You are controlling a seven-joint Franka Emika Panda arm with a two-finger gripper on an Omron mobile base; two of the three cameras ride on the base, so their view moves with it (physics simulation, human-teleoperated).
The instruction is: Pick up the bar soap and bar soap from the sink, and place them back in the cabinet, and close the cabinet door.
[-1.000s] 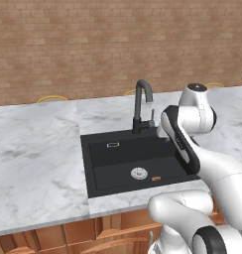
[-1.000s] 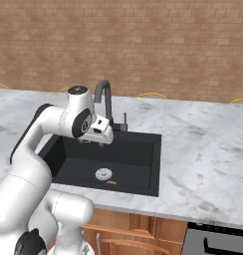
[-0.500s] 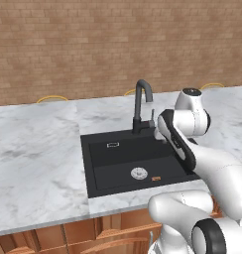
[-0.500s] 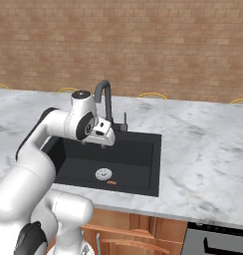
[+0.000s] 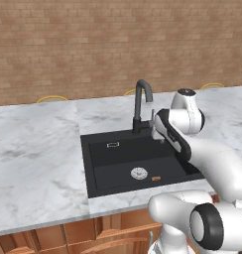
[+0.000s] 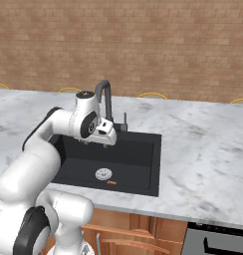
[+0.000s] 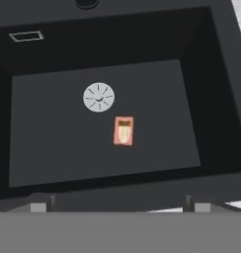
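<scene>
On the floor of the black sink [image 7: 191, 84], I log one bar soap [image 7: 123, 131]: small, orange-pink, lying flat just beside the round silver drain [image 7: 99, 97], not touching it. From the base cameras it reads as a tiny orange mark [image 5: 155, 177] near the basin's front wall. Gripper [image 6: 105, 141] hangs above the basin, close to the dark gooseneck faucet [image 5: 141, 101]. Its fingers are spread. White marble counter [image 5: 38, 154] surrounds the basin.
</scene>
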